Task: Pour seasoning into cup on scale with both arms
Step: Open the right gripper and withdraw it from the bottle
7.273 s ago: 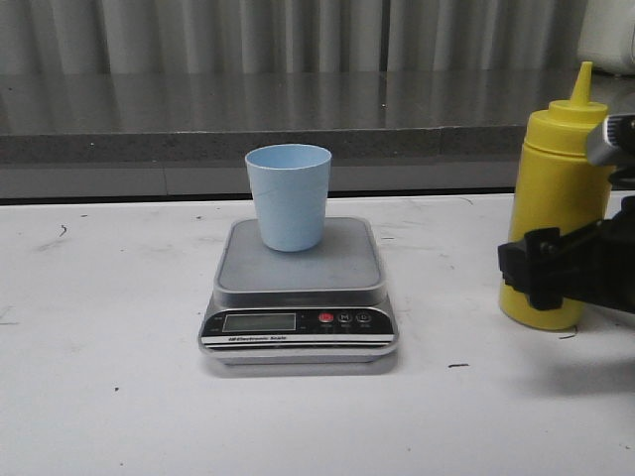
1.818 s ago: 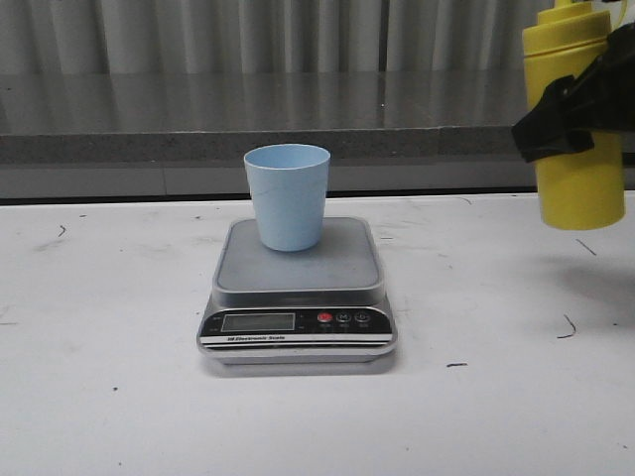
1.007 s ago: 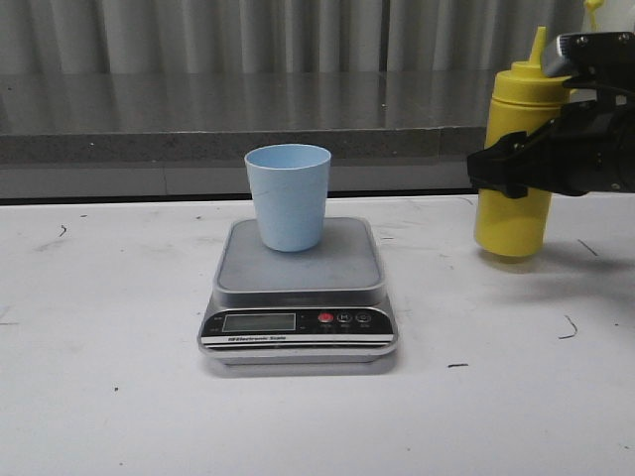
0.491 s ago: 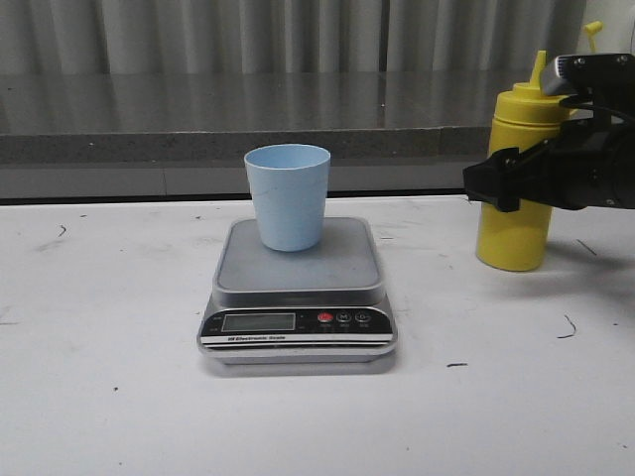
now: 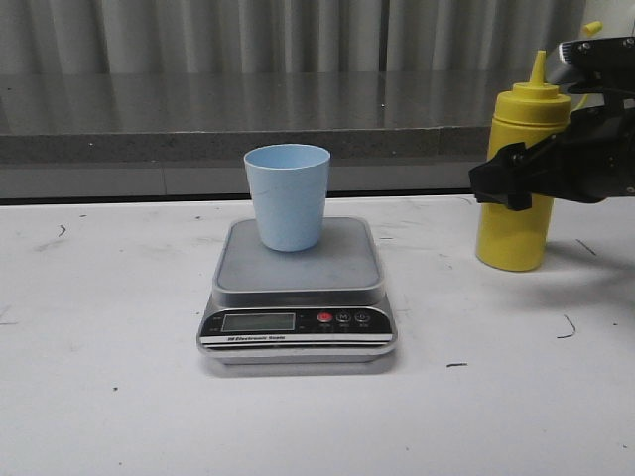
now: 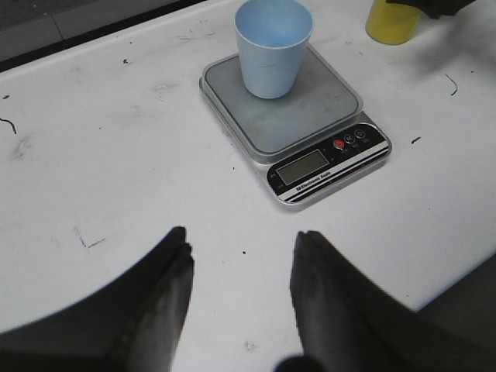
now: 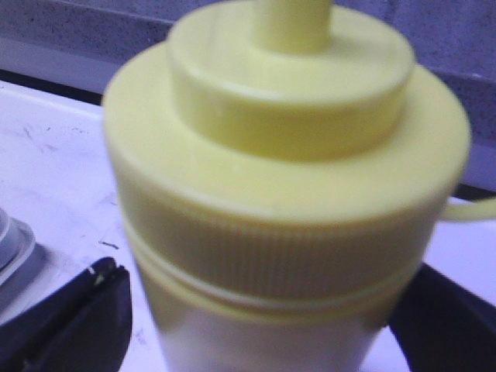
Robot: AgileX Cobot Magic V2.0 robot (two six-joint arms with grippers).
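Note:
The pale blue cup [image 5: 288, 196] stands upright on the grey scale [image 5: 298, 273] at the table's middle. The yellow seasoning bottle [image 5: 511, 238] stands upright on the table to the right of the scale, nozzle up, its cap hanging on its tether. My right gripper [image 5: 508, 180] is round the bottle's upper body. In the right wrist view the bottle [image 7: 287, 170] fills the space between the fingers, with a gap showing beside one fingertip [image 7: 101, 310], so the gripper [image 7: 267, 325] is open. My left gripper [image 6: 242, 236] hangs open and empty over bare table in front of the scale [image 6: 310, 116] and cup [image 6: 273, 46].
The white table has small dark scuff marks [image 5: 568, 327]. A grey ledge [image 5: 248, 109] and a curtain run along the back. The scale's display and buttons [image 5: 342, 318] face the front edge.
The bottle was lifted from the front right, carried up and left, then set down right of the scale. In the last half second the right gripper shifted slightly right; the bottle stayed.

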